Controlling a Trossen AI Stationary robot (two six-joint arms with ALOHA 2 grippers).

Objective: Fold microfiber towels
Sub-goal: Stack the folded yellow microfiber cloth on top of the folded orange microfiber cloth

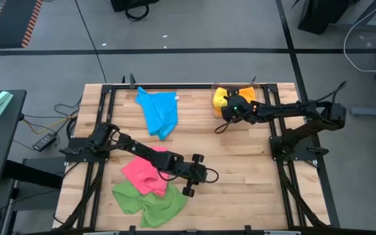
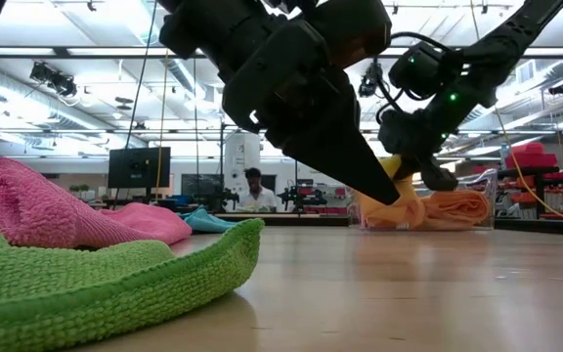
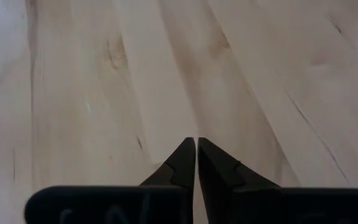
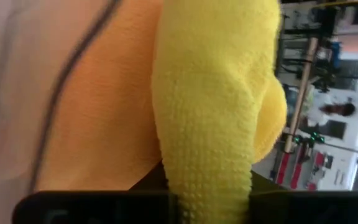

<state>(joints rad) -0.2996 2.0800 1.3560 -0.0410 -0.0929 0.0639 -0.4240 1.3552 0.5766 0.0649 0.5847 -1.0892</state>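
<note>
No towel looks folded yet: the right hand [image 1: 226,111] pinches the yellow towel [image 4: 216,106] at the bin [image 1: 256,87], while the left hand [image 1: 189,190], shut and empty, hovers just beside the rumpled pink towel [image 1: 143,175] and green towel [image 1: 147,203], the blue towel [image 1: 158,112] lying well beyond it.

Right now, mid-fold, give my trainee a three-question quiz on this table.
1. True or false: the left gripper has its jaws shut on nothing, over bare table.
2. Which towel is the right gripper shut on? A) blue B) yellow C) green
3. Fill in: the pink towel lies partly on the ____ towel.

Key:
1. True.
2. B: the yellow towel, at the clear bin beside the orange towel. The blue towel lies apart on the table.
3. Green: the green towel at the near edge.
</note>
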